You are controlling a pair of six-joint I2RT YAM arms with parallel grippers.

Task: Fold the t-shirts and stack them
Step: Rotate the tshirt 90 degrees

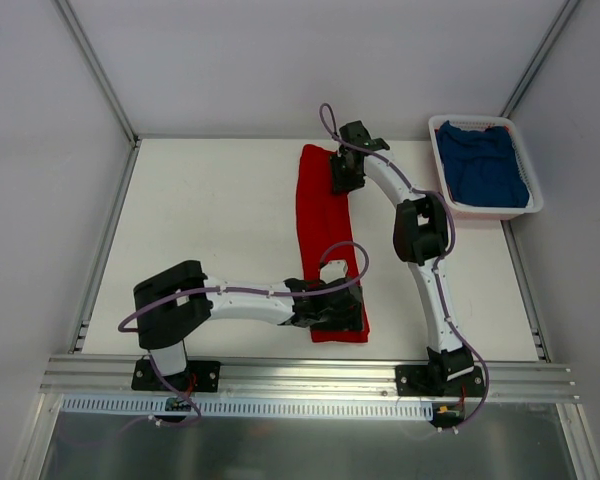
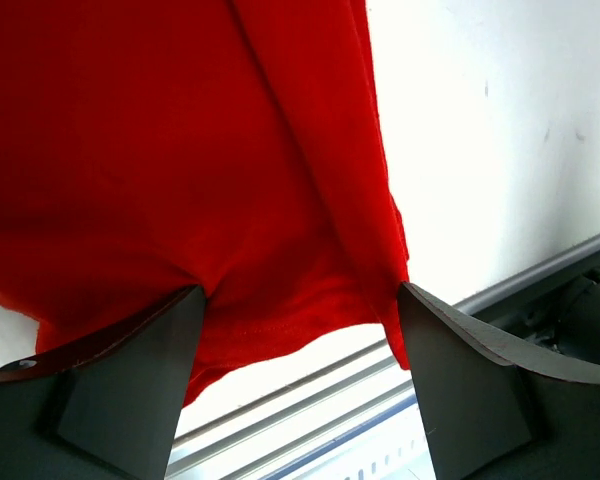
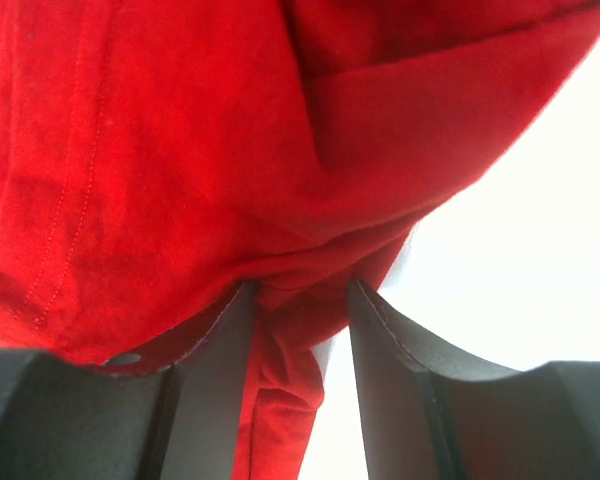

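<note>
The red t-shirt [image 1: 325, 220] lies on the white table as a long narrow strip running from far to near. My left gripper [image 1: 345, 308] is over its near end; in the left wrist view [image 2: 300, 290] the jaws stand wide apart with the red hem [image 2: 180, 150] between the fingertips. My right gripper [image 1: 342, 178] is over the far end; in the right wrist view [image 3: 302, 284] the jaws stand apart with a bunched red fold [image 3: 180, 150] between them, not clamped. The blue t-shirt [image 1: 480, 165] lies crumpled in the basket.
The white slatted basket [image 1: 490, 211] stands at the table's far right corner. A metal rail [image 1: 310, 368] runs along the near edge, close to the shirt's near end. White walls enclose the table on the left, back and right.
</note>
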